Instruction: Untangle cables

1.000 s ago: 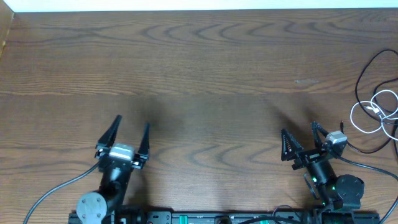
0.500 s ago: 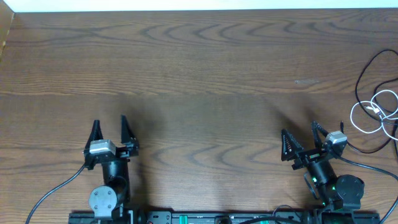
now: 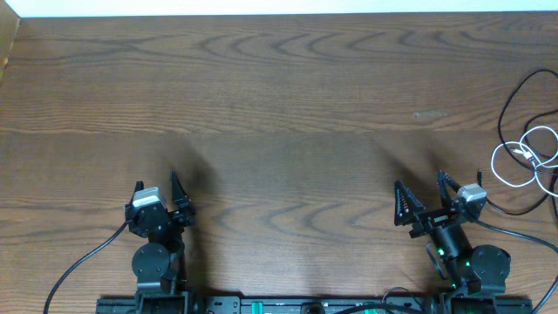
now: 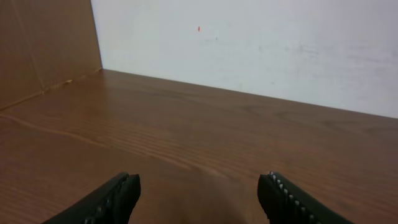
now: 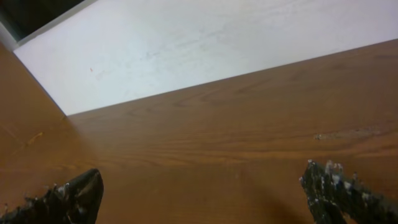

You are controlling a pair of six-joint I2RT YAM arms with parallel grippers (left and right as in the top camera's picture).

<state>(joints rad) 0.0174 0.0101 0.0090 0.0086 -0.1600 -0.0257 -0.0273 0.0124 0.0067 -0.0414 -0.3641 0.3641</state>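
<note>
The cables lie tangled at the table's far right edge: a white cable (image 3: 523, 155) coiled in loops and a thin black cable (image 3: 510, 98) arcing above it and running off the right edge. My left gripper (image 3: 157, 186) is open and empty near the front left, far from the cables. My right gripper (image 3: 419, 191) is open and empty at the front right, left of and nearer than the cables. The wrist views show only bare wood between the left fingers (image 4: 115, 196) and the right fingers (image 5: 333, 186); no cable shows there.
The wooden table (image 3: 279, 105) ends at a white wall (image 3: 279, 7) at the back. A brown side panel (image 4: 43, 43) stands at the far left. Thicker black cables (image 3: 78, 266) trail from the cameras on both grippers.
My left gripper has drawn back toward the front edge and to the left, staying open. The right arm and the cables have not moved.
</note>
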